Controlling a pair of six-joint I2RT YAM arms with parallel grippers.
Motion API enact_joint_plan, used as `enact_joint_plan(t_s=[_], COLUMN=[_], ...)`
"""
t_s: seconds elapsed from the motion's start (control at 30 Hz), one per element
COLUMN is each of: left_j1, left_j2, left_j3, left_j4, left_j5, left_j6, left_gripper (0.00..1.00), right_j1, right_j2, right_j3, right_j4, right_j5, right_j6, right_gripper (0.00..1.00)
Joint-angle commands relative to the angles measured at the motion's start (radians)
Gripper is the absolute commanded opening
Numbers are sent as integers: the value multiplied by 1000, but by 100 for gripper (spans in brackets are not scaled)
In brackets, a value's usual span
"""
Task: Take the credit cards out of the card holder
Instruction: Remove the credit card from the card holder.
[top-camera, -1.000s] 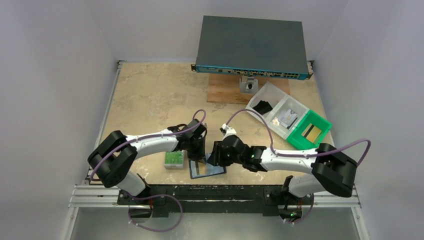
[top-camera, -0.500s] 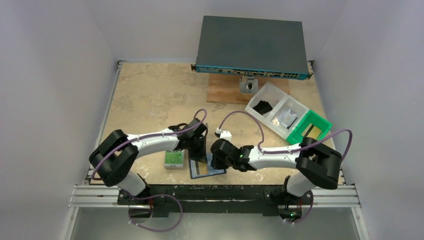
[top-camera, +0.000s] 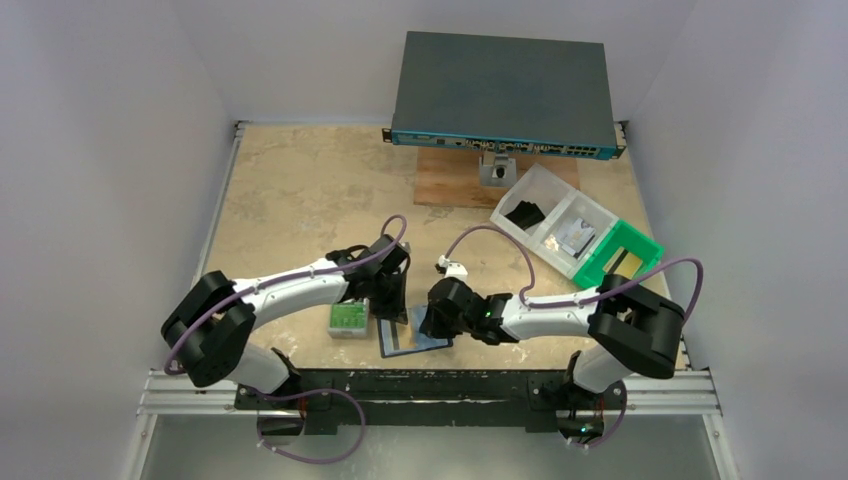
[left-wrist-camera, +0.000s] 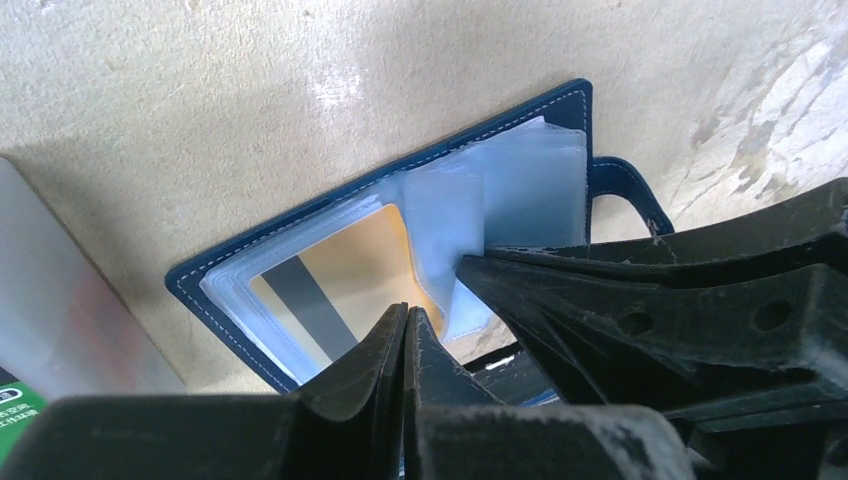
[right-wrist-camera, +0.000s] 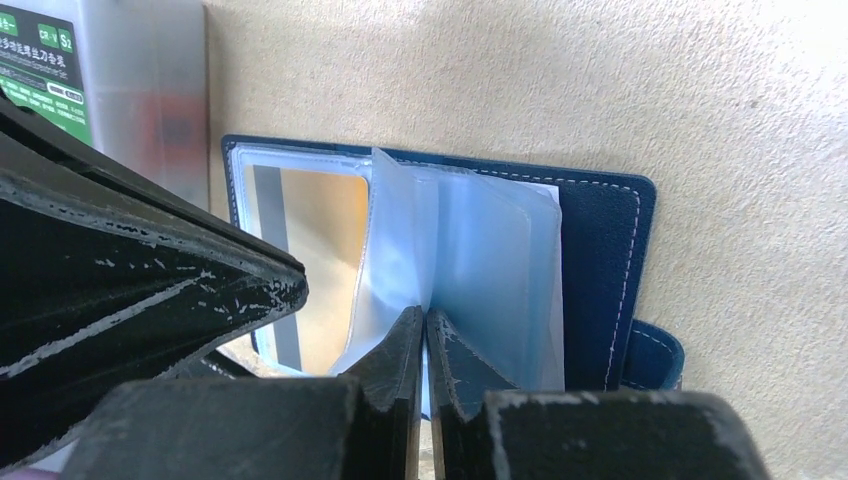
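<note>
Beige tabletop (top-camera: 290, 190), near edge: card holder (right-wrist-camera: 600, 270) lies open, a striped credit card (left-wrist-camera: 340, 285) sleeved inside. My right gripper (right-wrist-camera: 420, 325) pinches clear sleeves (right-wrist-camera: 490, 260); left gripper (left-wrist-camera: 405, 320), closed, must next grip that card's edge.

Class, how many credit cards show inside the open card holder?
1: a gold, dark-striped credit card in the card holder's half farthest from the tab. Others may hide behind the raised clear sleeves.

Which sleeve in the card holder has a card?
The flat sleeve: a gold, dark-striped credit card shows through. The raised sleeves in the right gripper look empty.
</note>
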Motion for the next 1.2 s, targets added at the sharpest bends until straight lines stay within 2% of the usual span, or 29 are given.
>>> enact_joint_plan(t_s=[0.0,0.4,0.63,0.83,1.17], left_j1=[-1,-32,-35,-40,-74], left_j2=[22,132,91,61,176], left_j3=[-1,27,36,55,135], left_j4=[1,61,59,76,151], left_j5=[-17,36,45,73,143], left_j6=[13,-1,-20,-26,-43], left_gripper=[0,0,0,0,2], right_j1=[-19,-39,-38,-38,-39], right_j2=[12,-63,-165,-270,-423], right_j3=[-68,-89,-1,58,28], right_j4=[10,18,-75,-215,-327], right_j5=[-59,-68,-42,35,132], right_j6=[22,18,-27,-31,4], right_gripper=[2,3,24,37,46])
